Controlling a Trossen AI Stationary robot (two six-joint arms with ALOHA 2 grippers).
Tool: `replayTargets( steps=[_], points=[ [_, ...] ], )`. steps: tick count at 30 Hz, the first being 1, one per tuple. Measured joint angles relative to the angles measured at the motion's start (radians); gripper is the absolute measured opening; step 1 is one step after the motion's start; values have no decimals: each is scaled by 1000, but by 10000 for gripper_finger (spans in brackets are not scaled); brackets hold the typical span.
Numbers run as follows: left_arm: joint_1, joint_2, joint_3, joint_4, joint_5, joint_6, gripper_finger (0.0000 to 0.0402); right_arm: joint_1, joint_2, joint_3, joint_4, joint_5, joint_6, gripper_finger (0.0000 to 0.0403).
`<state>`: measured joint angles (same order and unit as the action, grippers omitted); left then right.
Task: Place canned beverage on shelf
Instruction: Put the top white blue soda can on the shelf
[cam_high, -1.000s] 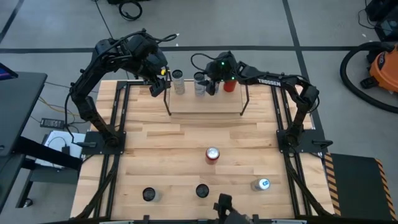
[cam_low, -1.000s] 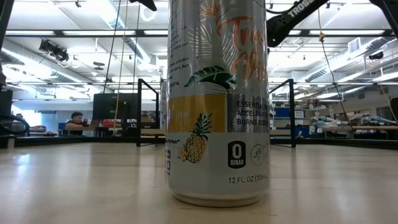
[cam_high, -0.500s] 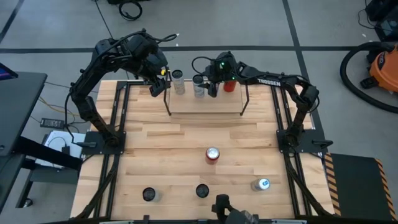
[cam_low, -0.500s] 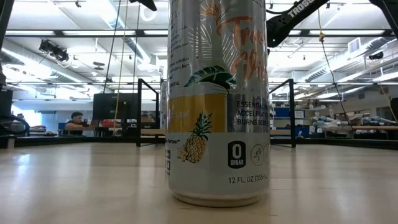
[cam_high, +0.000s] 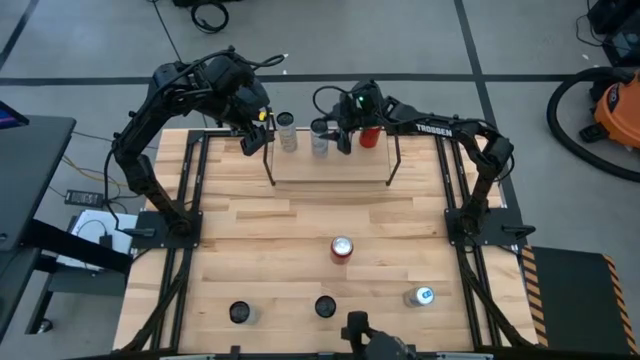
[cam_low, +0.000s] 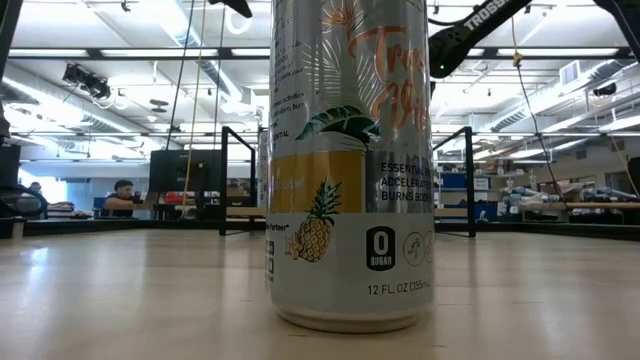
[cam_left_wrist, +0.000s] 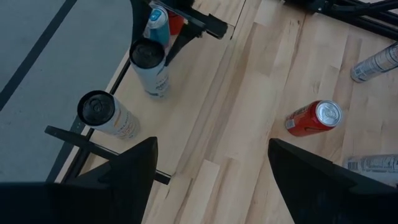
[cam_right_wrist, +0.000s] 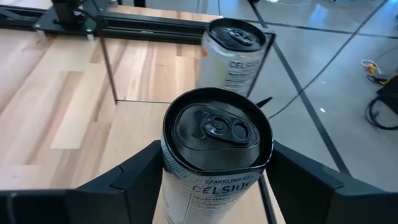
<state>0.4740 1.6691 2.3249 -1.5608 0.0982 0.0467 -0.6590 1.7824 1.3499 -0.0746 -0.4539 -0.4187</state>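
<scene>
While the left gripper (cam_high: 254, 143) hangs open just off the shelf's (cam_high: 330, 165) left end, the right gripper (cam_high: 331, 137) stands over the shelf with its fingers (cam_right_wrist: 124, 180) on both sides of a can (cam_right_wrist: 216, 149); whether they grip it cannot be told. Another can (cam_high: 286, 130) stands on the shelf nearer that left end.

Eight cans are showing: four standing on the one shelf (cam_high: 330, 166), namely two silver (cam_high: 287, 131) (cam_high: 320, 137), one blue and one red (cam_high: 368, 136), and four sitting on the counter (cam_high: 260, 250).
</scene>
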Motion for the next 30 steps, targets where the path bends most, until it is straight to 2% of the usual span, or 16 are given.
replayTargets(
  steps=[9,25,30],
  points=[
    [0,0,0,0,0,2,307,2,57,5,63,27,9,282],
    [1,0,0,0,0,18,307,1,53,7,38,27,53,285],
    [1,0,0,0,0,17,307,5,57,25,-13,43,61,305]
  ],
)
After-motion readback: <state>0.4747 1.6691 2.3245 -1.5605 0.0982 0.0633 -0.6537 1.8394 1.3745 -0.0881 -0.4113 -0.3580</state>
